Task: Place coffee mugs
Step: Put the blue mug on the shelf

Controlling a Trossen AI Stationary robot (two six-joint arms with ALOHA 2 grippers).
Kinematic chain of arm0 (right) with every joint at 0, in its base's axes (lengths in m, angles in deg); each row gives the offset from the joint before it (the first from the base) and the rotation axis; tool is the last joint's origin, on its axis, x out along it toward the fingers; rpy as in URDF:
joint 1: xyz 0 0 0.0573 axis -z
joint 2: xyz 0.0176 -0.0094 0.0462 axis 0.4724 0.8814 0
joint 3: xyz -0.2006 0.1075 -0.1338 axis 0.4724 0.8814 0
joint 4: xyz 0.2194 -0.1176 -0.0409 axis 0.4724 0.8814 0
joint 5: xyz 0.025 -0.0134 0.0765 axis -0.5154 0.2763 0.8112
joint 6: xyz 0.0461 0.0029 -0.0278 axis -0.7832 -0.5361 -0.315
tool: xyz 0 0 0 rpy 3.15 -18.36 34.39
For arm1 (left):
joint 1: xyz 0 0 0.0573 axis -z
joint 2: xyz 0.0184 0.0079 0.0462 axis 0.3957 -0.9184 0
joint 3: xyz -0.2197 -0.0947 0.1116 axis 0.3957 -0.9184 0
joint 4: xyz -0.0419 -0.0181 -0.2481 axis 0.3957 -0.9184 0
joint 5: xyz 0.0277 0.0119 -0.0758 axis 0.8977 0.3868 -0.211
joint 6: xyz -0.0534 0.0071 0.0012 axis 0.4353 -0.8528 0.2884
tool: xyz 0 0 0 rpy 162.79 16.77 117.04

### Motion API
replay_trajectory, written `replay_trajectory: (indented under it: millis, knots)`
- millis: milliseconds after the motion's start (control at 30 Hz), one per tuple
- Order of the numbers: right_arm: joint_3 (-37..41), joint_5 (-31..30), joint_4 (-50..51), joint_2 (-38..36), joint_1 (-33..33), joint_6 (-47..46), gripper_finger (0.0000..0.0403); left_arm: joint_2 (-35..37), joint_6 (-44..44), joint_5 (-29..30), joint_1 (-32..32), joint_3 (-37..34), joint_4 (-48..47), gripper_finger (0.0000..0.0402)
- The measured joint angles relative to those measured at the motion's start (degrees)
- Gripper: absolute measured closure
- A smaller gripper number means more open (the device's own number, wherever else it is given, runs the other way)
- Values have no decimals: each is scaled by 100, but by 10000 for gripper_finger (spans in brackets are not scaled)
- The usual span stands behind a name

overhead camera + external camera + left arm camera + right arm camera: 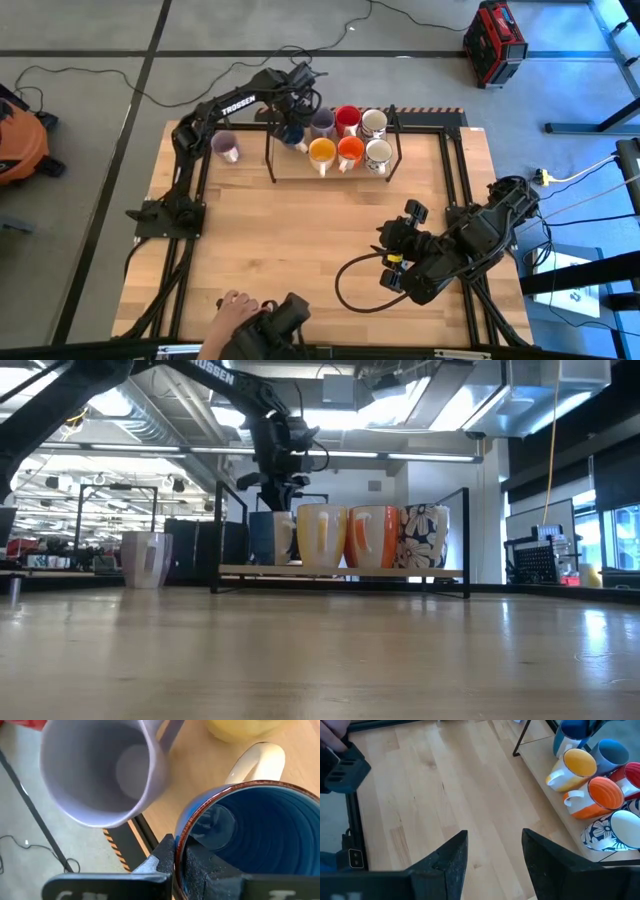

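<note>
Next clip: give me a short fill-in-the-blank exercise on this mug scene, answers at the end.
1. The left tool is shut on the rim of the ____ mug.
2. The right tool hangs above bare table, its jaws ____.
3. One lilac mug stands alone, ____ the rack.

Answers: blue; open; outside

From overhead, one camera looks straight down on my whole table (pixel 300 230) and both my arms; another sits at tabletop height, facing level across the wood toward the rack (pixel 340 571) and the room behind; my left wrist camera presses close over the blue mug (pixel 250 840), its rim filling the view; my right wrist camera hangs farther back, angled down across the boards; all four share the row of mugs (pixel 592 785).
</note>
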Motion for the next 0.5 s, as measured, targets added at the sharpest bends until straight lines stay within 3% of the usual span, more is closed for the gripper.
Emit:
replay_trajectory:
  millis: [500]
  knots:
    - [-1,0,0,-2,0,-33,228,-41,214,216,4,3,91,371]
